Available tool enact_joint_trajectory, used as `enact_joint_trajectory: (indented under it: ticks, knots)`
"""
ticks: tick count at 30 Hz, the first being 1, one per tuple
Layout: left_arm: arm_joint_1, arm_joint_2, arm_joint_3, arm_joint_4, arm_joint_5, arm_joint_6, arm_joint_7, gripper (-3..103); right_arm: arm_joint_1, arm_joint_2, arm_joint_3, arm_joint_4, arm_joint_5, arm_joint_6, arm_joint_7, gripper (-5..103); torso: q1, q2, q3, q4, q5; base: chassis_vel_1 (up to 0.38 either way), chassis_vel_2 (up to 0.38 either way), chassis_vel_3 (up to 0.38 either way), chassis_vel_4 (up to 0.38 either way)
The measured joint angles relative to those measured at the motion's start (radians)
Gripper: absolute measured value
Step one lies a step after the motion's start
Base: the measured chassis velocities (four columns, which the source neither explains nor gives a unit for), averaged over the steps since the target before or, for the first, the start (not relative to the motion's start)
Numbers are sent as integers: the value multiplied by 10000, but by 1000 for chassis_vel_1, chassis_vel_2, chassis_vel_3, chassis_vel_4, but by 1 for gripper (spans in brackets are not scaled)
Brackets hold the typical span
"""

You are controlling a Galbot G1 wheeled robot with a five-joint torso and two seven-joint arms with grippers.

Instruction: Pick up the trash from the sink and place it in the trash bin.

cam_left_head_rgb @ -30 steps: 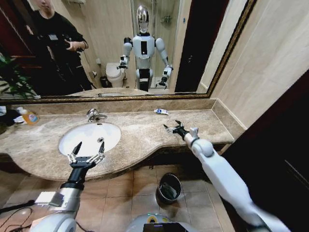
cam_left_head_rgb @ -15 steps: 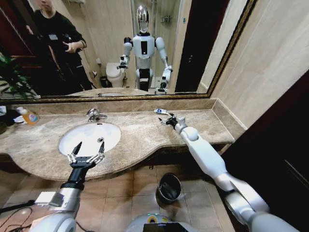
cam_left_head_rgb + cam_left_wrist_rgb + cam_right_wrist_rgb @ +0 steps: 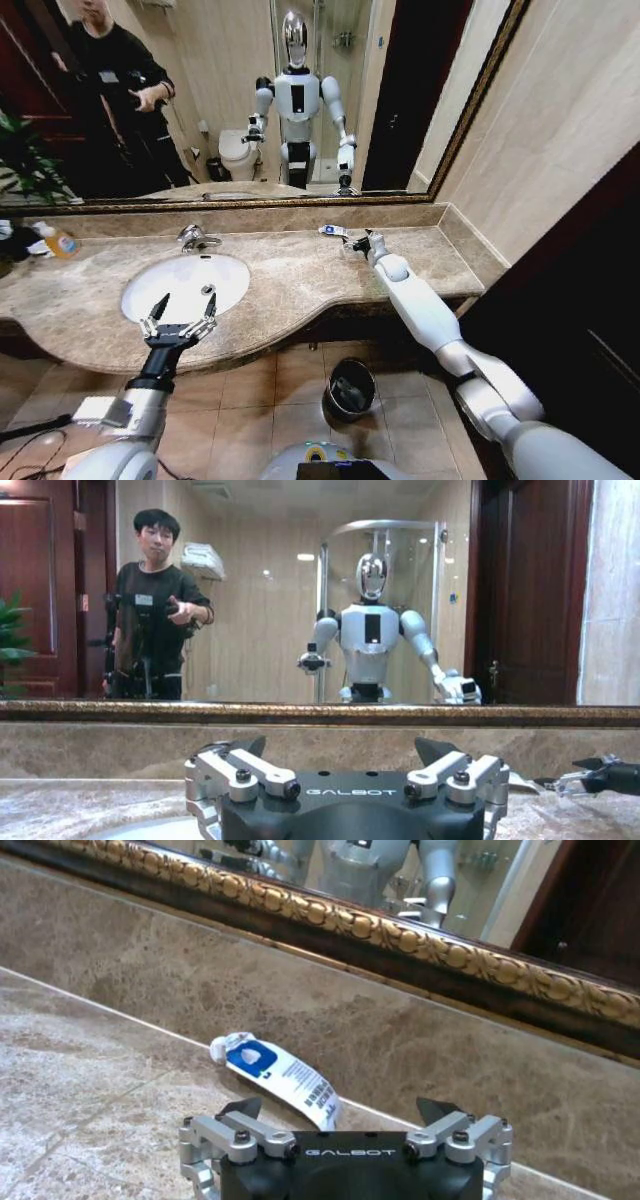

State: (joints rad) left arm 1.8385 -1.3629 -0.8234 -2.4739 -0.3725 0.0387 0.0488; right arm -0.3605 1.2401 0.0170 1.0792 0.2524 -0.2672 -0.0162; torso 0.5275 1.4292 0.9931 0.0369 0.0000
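A white-and-blue tube of trash (image 3: 333,231) lies on the marble counter by the back wall, to the right of the sink (image 3: 150,282). My right gripper (image 3: 355,241) is stretched out right beside it. In the right wrist view the tube (image 3: 272,1068) lies ahead of the open right gripper (image 3: 340,1108) fingers and to the left, not yet between them. My left gripper (image 3: 181,312) hovers open over the sink's front rim, with nothing in it; it is also seen in the left wrist view (image 3: 340,748). The black trash bin (image 3: 350,388) stands on the floor under the counter.
A chrome faucet (image 3: 195,237) stands behind the basin. An orange-labelled bottle (image 3: 58,240) sits at the counter's far left. A gold-framed mirror (image 3: 240,203) runs along the back wall above a marble backsplash. The side wall closes the counter at the right.
My right arm has reached farther back and left across the counter, bringing its gripper up to the tube. The left arm has not moved.
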Motion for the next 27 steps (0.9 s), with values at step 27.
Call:
enact_joint_trajectory:
  ticks: [27]
  knots:
    - [0,0,0,0,0,0,0,100,1499,1585,-458,-2627,-1365,438,-95,100,0,0,0,0,-2,0,0,0,0]
